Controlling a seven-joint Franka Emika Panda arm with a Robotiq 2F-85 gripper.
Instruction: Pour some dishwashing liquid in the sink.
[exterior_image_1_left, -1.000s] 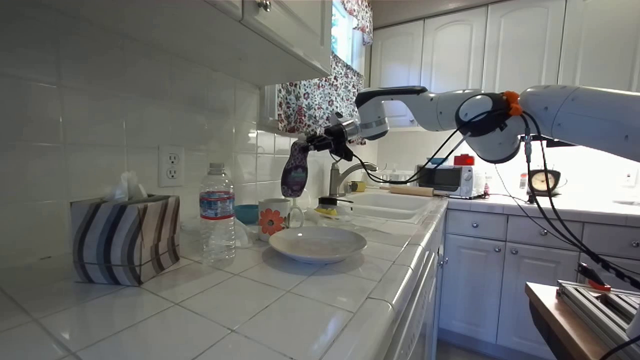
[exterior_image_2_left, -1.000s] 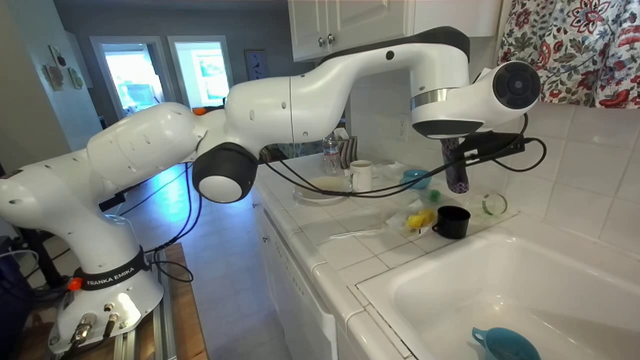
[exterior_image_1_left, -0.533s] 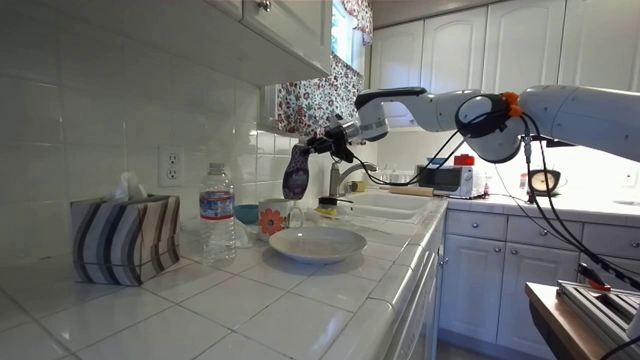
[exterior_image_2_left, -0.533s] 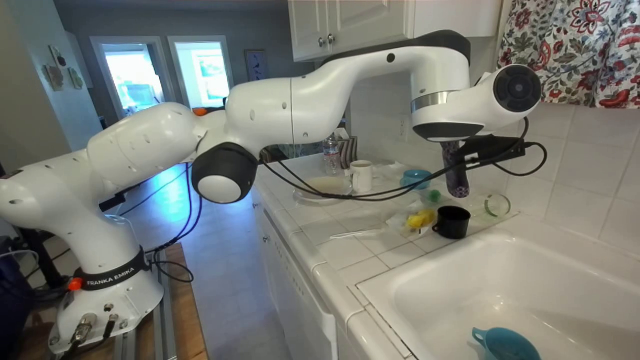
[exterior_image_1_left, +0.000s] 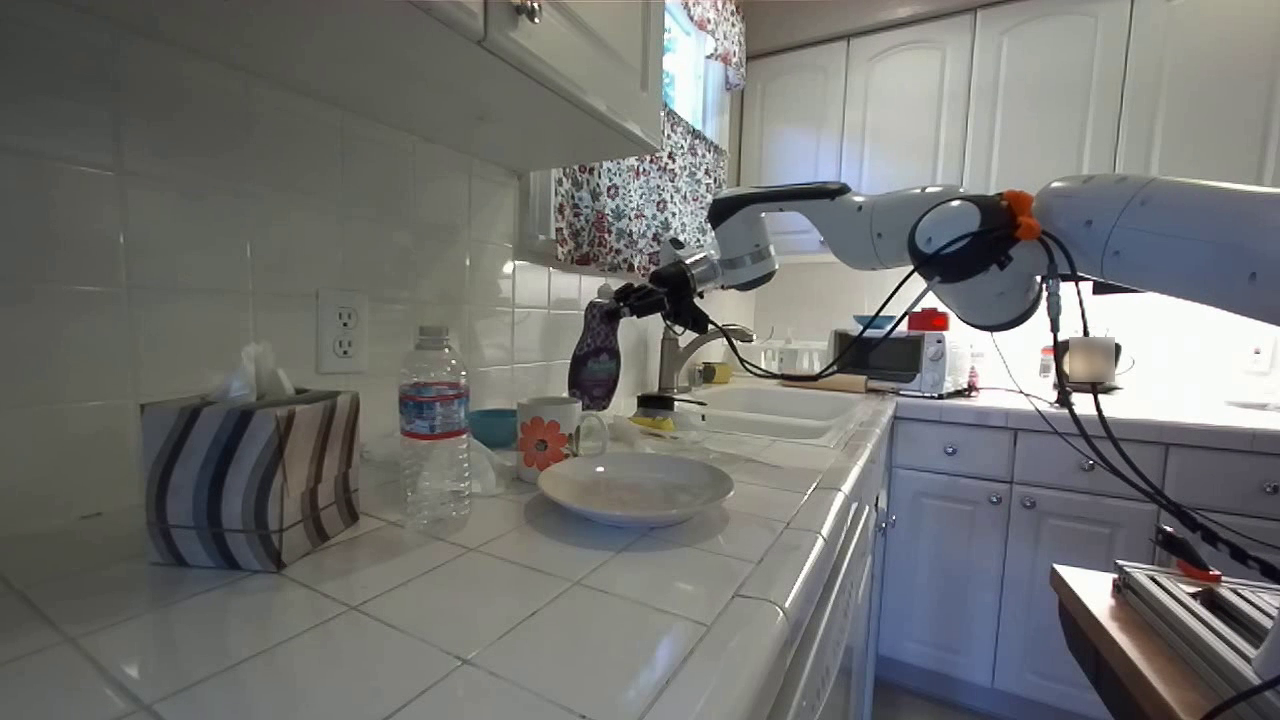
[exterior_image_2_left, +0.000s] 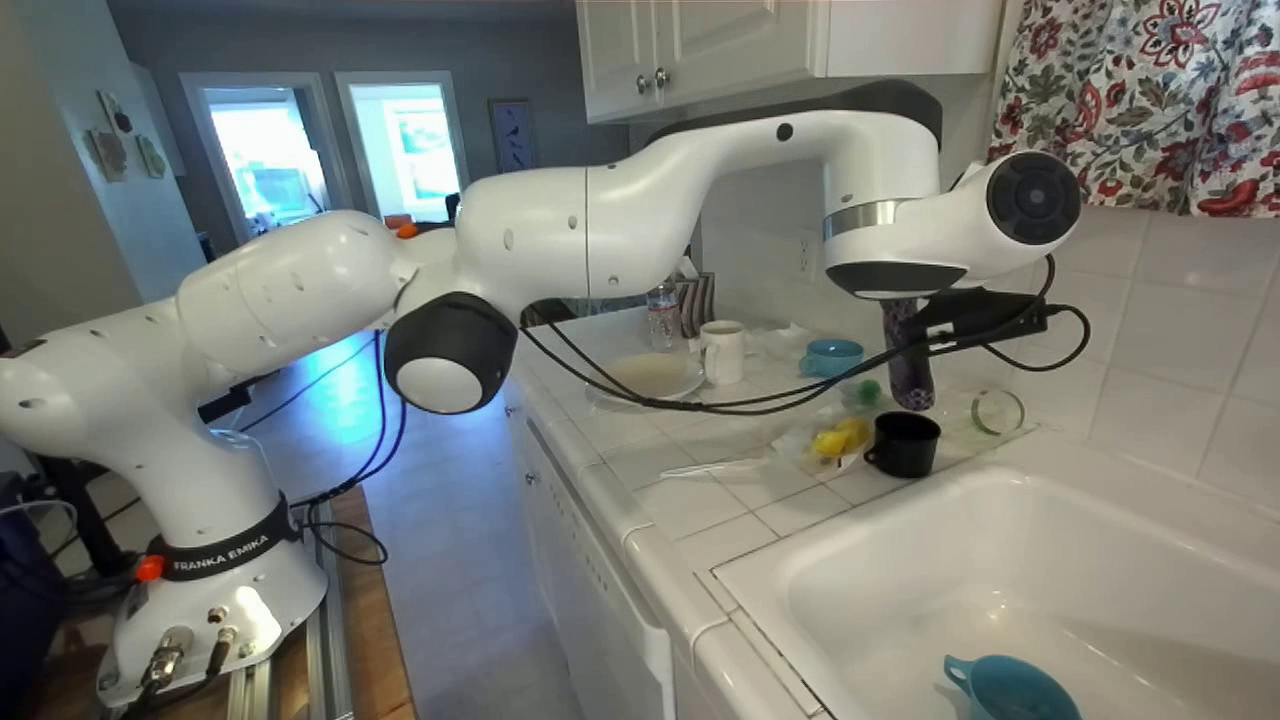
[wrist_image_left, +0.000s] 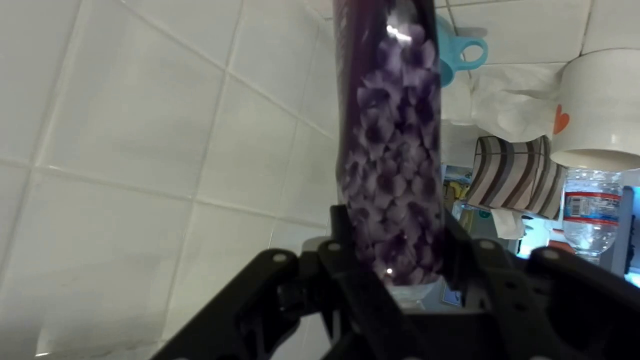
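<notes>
I find the gripper (wrist_image_left: 394, 227) with its jaws pressed to either side of the bottle (exterior_image_1_left: 594, 365), parted by no more than the bottle's own width; nothing else is in its hold. The grip sits high, just short of the cap (wrist_image_left: 411, 291). In both exterior views the bottle is near upright, cap end uppermost, over or on the counter (exterior_image_2_left: 715, 505), beside the wall (wrist_image_left: 115, 225) and near the black cup (exterior_image_2_left: 905, 445); whether its base touches down I cannot tell. It is outside the sink (exterior_image_2_left: 890, 560). No pour is visible.

Handling, in my judgement: the bottle should be moderately heavy, though its purple print hides how full it is. I expect thin plastic that gives under pressure, and a glossy surface liable to slip if wet. Breakage is unlikely. The high hold on the slimmer end should be secure for carrying, but it leaves the bulk below, so a tilt would swing that weight against the jaws. A hold lower, around the middle, would in my view better suit tipping and squeezing. I cannot read whether the cap would let anything through; I would verify that first.
</notes>
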